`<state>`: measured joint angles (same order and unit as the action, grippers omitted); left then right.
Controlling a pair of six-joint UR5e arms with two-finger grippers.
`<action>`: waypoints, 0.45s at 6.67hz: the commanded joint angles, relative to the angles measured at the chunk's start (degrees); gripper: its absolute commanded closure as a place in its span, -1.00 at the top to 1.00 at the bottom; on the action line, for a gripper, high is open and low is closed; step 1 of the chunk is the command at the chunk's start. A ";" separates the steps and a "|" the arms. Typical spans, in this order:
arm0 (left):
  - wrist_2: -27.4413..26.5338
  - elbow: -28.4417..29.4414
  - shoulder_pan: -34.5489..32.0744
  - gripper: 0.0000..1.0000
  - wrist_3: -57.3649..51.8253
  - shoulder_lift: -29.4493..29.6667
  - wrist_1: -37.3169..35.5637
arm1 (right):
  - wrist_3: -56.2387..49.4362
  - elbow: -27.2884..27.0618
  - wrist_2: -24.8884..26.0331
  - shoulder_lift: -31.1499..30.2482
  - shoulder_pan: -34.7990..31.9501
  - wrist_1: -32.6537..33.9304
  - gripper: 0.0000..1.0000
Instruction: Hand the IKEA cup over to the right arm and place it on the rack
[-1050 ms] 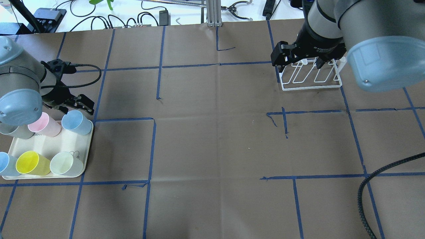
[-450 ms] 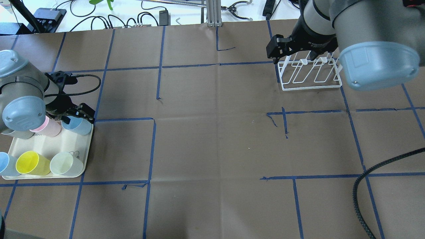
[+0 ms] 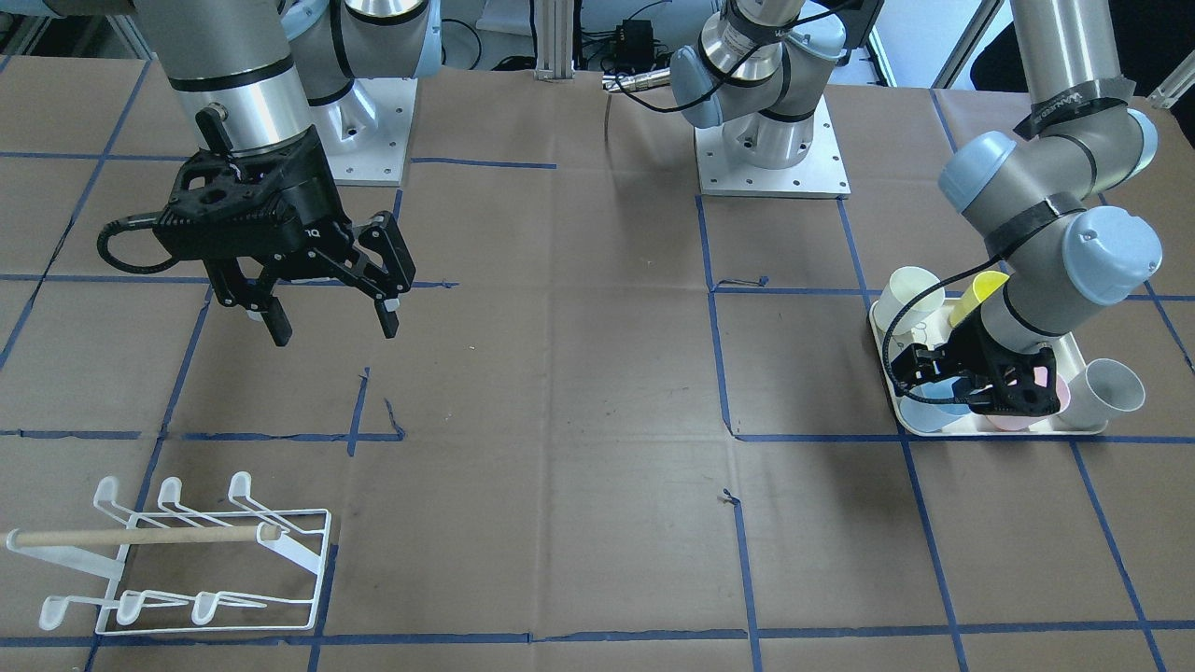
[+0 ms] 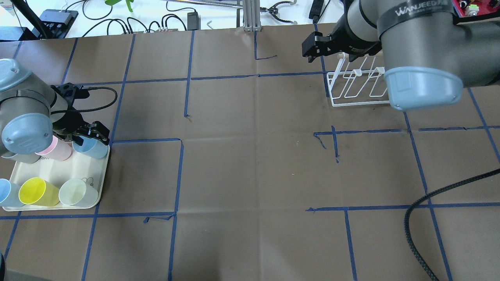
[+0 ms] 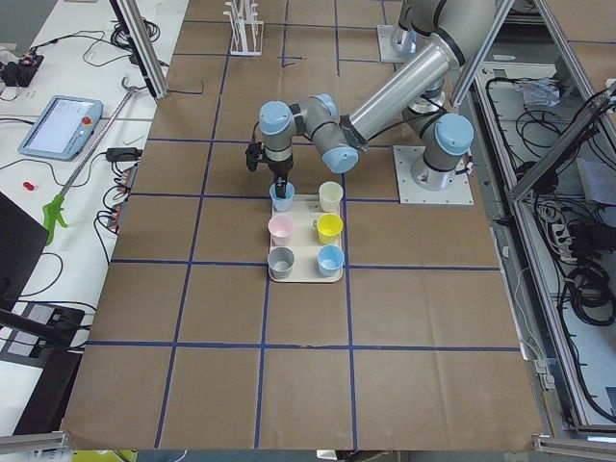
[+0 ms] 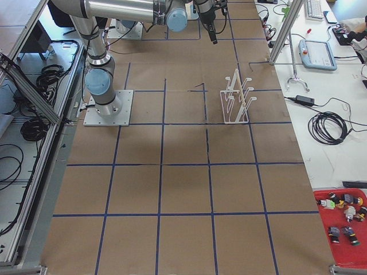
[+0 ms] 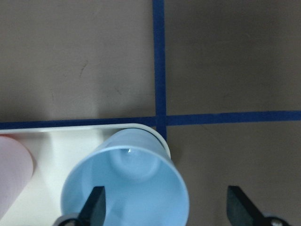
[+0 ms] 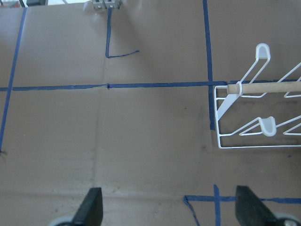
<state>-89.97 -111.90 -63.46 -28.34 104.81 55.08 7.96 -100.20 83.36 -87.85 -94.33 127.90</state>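
Blue cup (image 7: 124, 183) on tray (image 7: 51, 136); left gripper (image 7: 168, 209) spread astride its rim.

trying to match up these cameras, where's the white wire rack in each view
Exterior front-facing: rack at lower left, near the bottom edge.
Overhead exterior: rack at upper right.
Exterior left: rack small, at the top, left of centre.
Exterior right: rack right of centre, upper half.
Left wrist-mounted: not in it.
Right wrist-mounted: rack at the right edge, cut off.
Shared landmark: the blue tape line running to the rack's end.

Bright even overhead light; soft shadows; wrist views slightly blurred
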 commanded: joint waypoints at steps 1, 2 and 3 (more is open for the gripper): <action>0.06 0.37 0.00 -0.79 0.74 -0.13 0.12 | 10.81 -6.12 -7.03 0.13 -0.06 14.24 1.00; 0.41 0.46 0.00 -1.00 0.92 -0.13 0.12 | 17.81 -8.93 -7.42 0.13 -0.06 21.10 1.00; 0.76 0.72 0.00 -1.00 0.83 -0.39 0.12 | 25.63 -10.44 -8.47 0.13 -0.15 27.69 1.00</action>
<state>-89.59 -111.41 -63.46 -27.57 104.60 55.18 24.86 -108.25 76.33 -87.72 -94.42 147.54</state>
